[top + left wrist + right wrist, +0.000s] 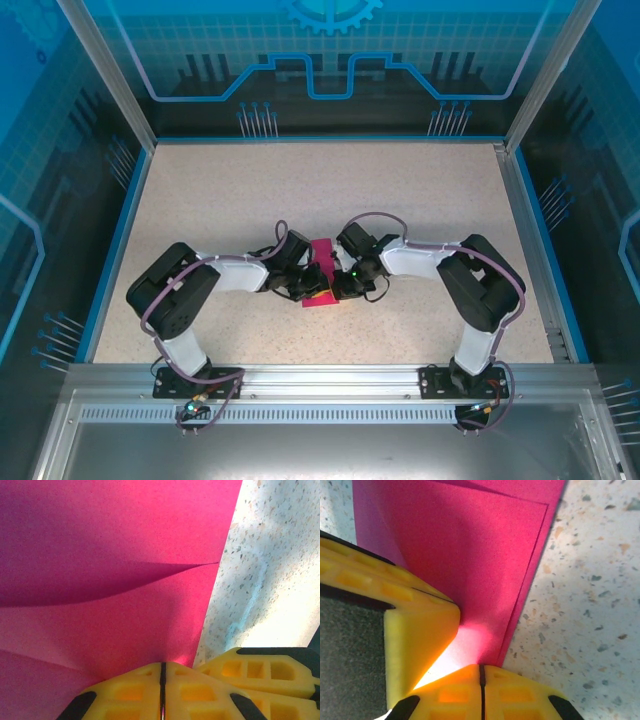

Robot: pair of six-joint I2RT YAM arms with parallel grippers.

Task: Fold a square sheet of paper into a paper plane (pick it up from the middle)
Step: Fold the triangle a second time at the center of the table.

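Left gripper (162,672) and right gripper (481,672) were both clamped on edges of a thin, limp, crease-prone magenta-pink paper sheet (322,255).

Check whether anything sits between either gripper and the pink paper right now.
Nothing visible does: the left gripper and right gripper both look shut directly on the paper, close beside each other.
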